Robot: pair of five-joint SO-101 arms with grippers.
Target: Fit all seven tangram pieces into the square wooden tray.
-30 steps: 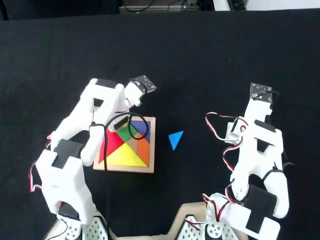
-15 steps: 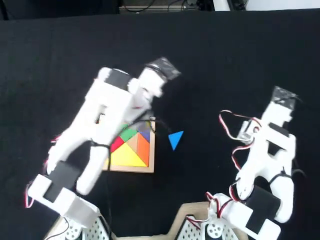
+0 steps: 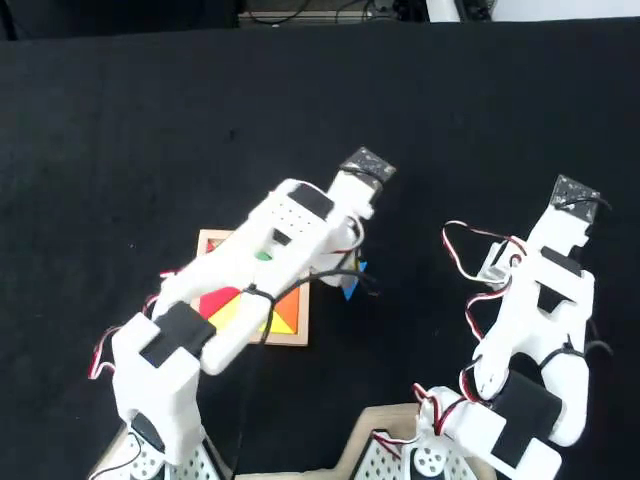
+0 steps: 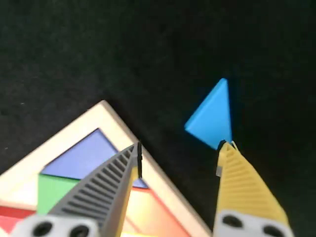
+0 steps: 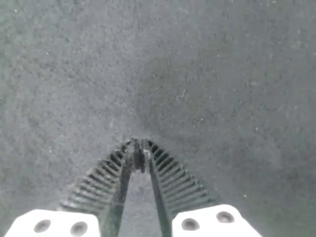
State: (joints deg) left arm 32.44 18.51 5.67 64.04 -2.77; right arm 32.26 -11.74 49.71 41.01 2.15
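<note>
The square wooden tray (image 3: 290, 341) lies left of centre, holding red (image 3: 214, 300), yellow (image 3: 236, 316) and orange (image 3: 287, 308) pieces, partly hidden under my left arm (image 3: 270, 250). A loose blue triangle (image 3: 350, 286) rests on the black cloth just right of the tray. In the left wrist view my left gripper (image 4: 181, 147) is open above the tray's corner rim (image 4: 116, 123). Its yellow fingertip (image 4: 224, 146) sits at the edge of the blue triangle (image 4: 212, 118). My right gripper (image 5: 139, 155) is shut and empty over bare cloth.
The right arm (image 3: 540, 290) stands at the right side, well away from the tray. Loose cables (image 3: 470, 245) hang beside it. A purple piece (image 4: 84, 155) and a green piece (image 4: 49, 192) fill the tray corner below the left gripper. Black cloth covers the table.
My left arm has swung right, from over the tray's far side to the blue triangle. The right arm has shifted slightly to the right.
</note>
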